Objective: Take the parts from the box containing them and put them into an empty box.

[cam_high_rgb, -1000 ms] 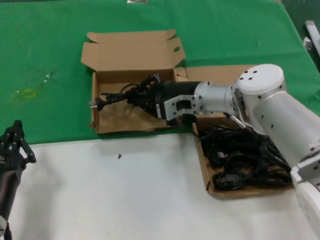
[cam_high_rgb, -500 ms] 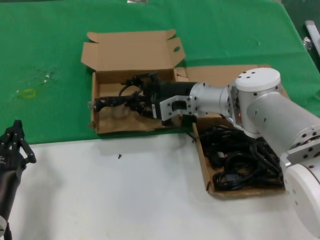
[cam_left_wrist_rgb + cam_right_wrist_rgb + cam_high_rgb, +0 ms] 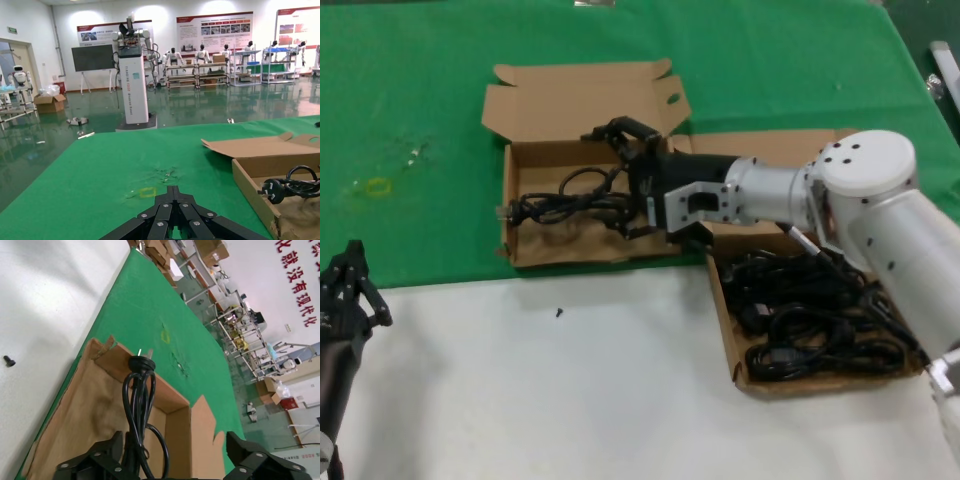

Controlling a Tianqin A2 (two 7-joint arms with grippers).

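We judge the task barely begun: one cord lies in the left box, our right gripper spread open above it; many cords remain in the right box; the left gripper idles, pinched together.

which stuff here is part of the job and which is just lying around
Part of the job:
cord in the left box
pile of cords in the right box
right gripper, open over the left box

Just lying around:
small black screw
yellowish ring
left gripper, parked
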